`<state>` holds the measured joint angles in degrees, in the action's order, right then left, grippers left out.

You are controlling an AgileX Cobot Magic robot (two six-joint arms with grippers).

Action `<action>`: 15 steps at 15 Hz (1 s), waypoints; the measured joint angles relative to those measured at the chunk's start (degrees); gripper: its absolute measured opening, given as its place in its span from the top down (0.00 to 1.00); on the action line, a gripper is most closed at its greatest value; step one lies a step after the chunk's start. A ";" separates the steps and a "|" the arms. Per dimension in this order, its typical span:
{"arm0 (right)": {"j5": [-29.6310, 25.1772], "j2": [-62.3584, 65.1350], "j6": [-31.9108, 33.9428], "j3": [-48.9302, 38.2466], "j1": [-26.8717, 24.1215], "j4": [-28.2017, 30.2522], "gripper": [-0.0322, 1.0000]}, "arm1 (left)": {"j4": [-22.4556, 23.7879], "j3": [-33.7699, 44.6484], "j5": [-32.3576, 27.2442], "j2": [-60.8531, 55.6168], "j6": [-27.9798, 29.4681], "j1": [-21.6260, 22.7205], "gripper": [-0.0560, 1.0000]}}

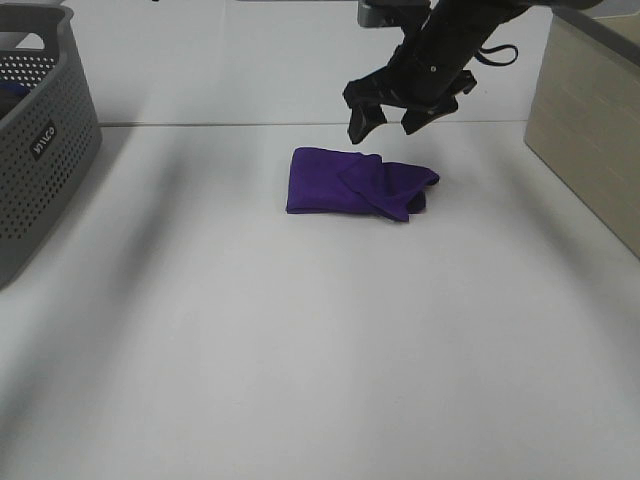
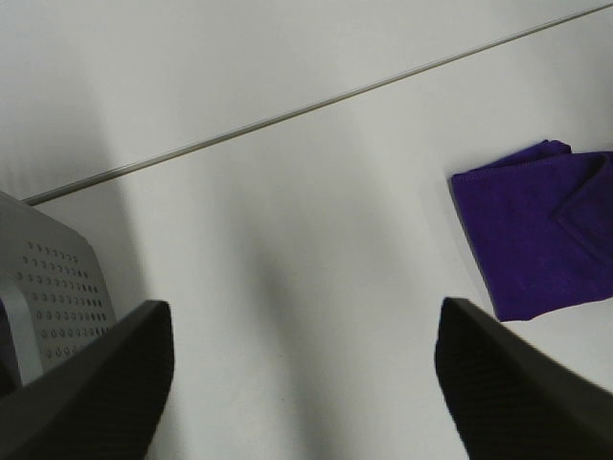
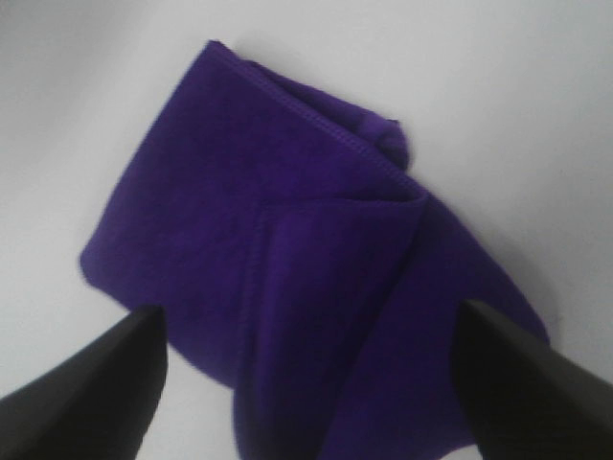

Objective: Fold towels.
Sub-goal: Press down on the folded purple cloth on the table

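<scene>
A purple towel (image 1: 355, 183) lies folded on the white table, its right end bunched with a flap turned over. It also shows in the left wrist view (image 2: 541, 230) and in the right wrist view (image 3: 287, 259). My right gripper (image 1: 392, 121) hangs open just above and behind the towel, holding nothing; its fingertips (image 3: 86, 393) frame the towel. My left gripper (image 2: 302, 383) is open over bare table left of the towel; it is out of the exterior high view.
A grey perforated basket (image 1: 35, 140) stands at the far left; it also shows in the left wrist view (image 2: 48, 287). A beige box (image 1: 590, 120) stands at the right edge. A seam (image 1: 200, 123) runs across the back of the table.
</scene>
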<state>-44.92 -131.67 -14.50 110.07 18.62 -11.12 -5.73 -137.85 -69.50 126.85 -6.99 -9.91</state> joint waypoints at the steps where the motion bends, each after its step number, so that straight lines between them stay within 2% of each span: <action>1: 1.09 -0.74 0.23 0.00 0.00 0.46 0.22 | 0.00 0.00 0.00 -0.06 0.00 0.00 0.29; 7: 9.17 -4.47 0.57 0.00 3.72 4.70 0.25 | -0.06 0.00 -0.06 -0.06 0.06 0.00 0.29; 11: 9.63 -7.91 0.57 0.00 3.90 6.30 0.32 | -0.34 0.00 -0.11 -0.06 0.11 0.00 0.29; 13: 9.63 -8.54 0.57 0.00 3.90 6.65 0.43 | -0.40 0.00 -0.17 -0.06 0.11 0.00 0.29; 15: 9.80 -8.54 0.57 0.00 3.90 8.31 0.65 | -0.40 0.00 -0.17 -0.06 0.11 0.00 0.29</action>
<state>-35.12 -140.20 -13.92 110.07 22.52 -2.81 -6.13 -137.85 -69.67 126.80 -6.88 -9.91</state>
